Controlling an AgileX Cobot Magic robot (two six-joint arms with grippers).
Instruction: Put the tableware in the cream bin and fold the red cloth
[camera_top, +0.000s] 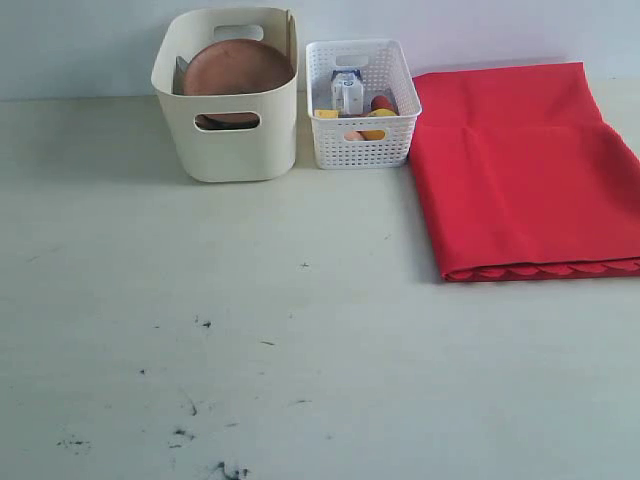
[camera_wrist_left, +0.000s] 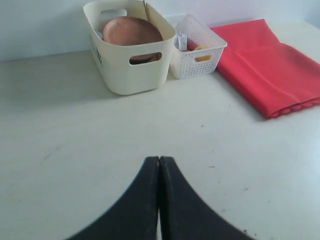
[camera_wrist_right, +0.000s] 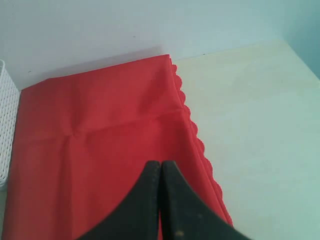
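The cream bin (camera_top: 228, 140) stands at the back of the table with the round brown plate (camera_top: 238, 68) leaning inside it; both also show in the left wrist view, the cream bin (camera_wrist_left: 131, 70) and the plate (camera_wrist_left: 132, 31). The other tableware is hidden. The red cloth (camera_top: 520, 170) lies folded at the right, scalloped edges stacked along its front. My left gripper (camera_wrist_left: 159, 160) is shut and empty above bare table, well short of the bin. My right gripper (camera_wrist_right: 160, 164) is shut and empty, hovering over the red cloth (camera_wrist_right: 100, 135). Neither gripper appears in the exterior view.
A white lattice basket (camera_top: 360, 130) sits between the bin and the cloth, holding a small milk carton (camera_top: 347, 92) and food pieces. Its wall (camera_wrist_right: 6, 125) edges the right wrist view. Dark scuff marks (camera_top: 190, 405) dot the front of the table.
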